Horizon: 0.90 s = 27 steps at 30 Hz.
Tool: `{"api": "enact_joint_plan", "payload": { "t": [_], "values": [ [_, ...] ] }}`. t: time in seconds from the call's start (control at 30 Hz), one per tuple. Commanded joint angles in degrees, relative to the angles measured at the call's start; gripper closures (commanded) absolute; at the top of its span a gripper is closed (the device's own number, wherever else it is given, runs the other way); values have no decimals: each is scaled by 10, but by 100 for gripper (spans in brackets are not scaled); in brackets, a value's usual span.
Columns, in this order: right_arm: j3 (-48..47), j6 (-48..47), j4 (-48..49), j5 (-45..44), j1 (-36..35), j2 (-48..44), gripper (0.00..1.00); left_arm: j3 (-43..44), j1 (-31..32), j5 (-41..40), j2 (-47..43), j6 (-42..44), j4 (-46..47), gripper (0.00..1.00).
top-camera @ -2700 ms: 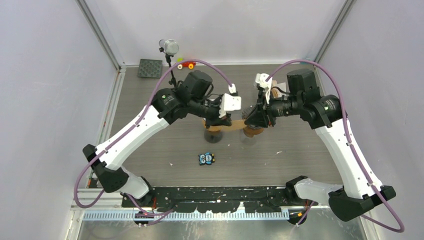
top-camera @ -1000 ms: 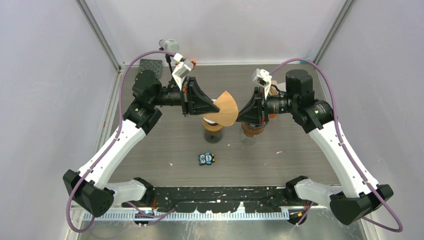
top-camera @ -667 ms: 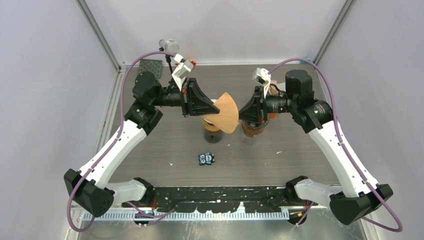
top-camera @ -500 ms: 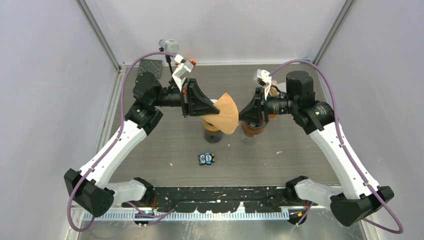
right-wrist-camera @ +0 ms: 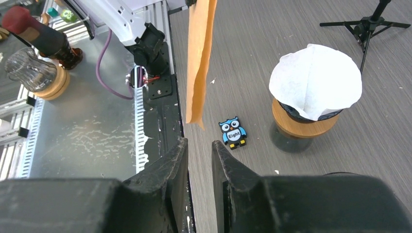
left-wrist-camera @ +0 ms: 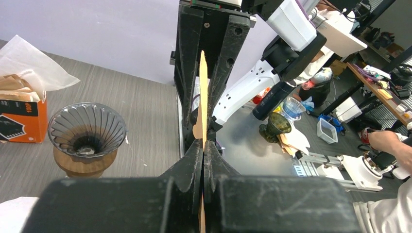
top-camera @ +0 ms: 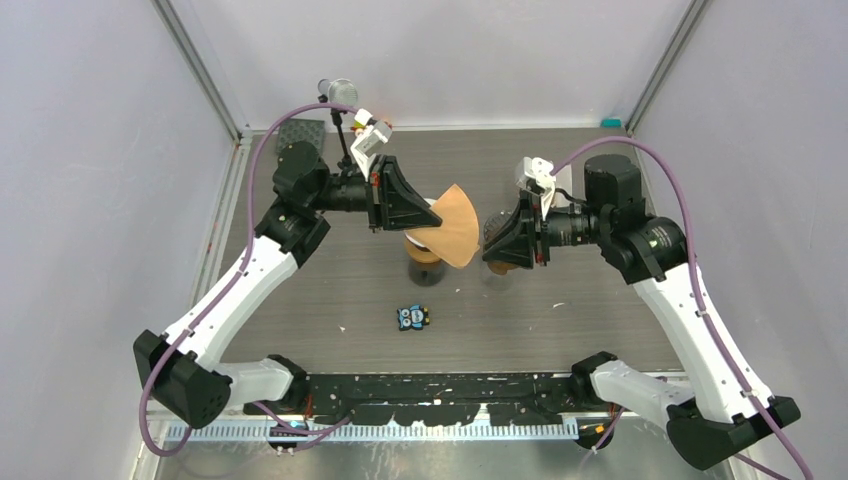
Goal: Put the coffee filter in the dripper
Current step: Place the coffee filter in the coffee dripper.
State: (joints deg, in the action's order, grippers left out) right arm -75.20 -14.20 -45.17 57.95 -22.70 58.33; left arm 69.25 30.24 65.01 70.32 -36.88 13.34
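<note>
Coffee filter (top-camera: 457, 225): brown paper cone, pressed flat, hanging in the air at centre frame of the overhead view, clear of the worktop (top-camera: 600, 300). The left end effector (top-camera: 432, 214) is clamped on it near one edge; in the left wrist view the paper stands edge-on as a thin line between the closed fingers. The right end effector (right-wrist-camera: 199, 146) is just beside the filter's free side. Its fingers are slightly parted with nothing between them, and in its own view the filter dangles ahead, untouched. The empty glass dripper (left-wrist-camera: 87, 130), ribbed and on a wooden collar, sits at lower left of the left wrist view, low and well off the filter's line; overhead it is mostly hidden under the right arm. A second dripper (right-wrist-camera: 297, 124) already carries a white filter (right-wrist-camera: 316, 80). Handling, as we judge it: the filter is very light, thin and floppy, holds a crease, tears rather than breaks, and drifts with any quick move. A pinch at the seam or rim edge suits it, as now. We expect the flat cone needs opening, likely by the right fingers taking the opposite rim, before it will seat point-down in the dripper. The glass is the fragile part, so contact there should be gentle.
</note>
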Motion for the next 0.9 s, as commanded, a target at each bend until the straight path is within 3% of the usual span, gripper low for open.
{"api": "enact_joint_plan", "payload": {
  "t": [0.0,0.87],
  "values": [
    [-4,44,50,24,-1,12,69,12,-3,-1,-2,7,16,100],
    [21,136,149,56,-1,46,70,2,-3,-1,3,-12,42,100]
  ]
}}
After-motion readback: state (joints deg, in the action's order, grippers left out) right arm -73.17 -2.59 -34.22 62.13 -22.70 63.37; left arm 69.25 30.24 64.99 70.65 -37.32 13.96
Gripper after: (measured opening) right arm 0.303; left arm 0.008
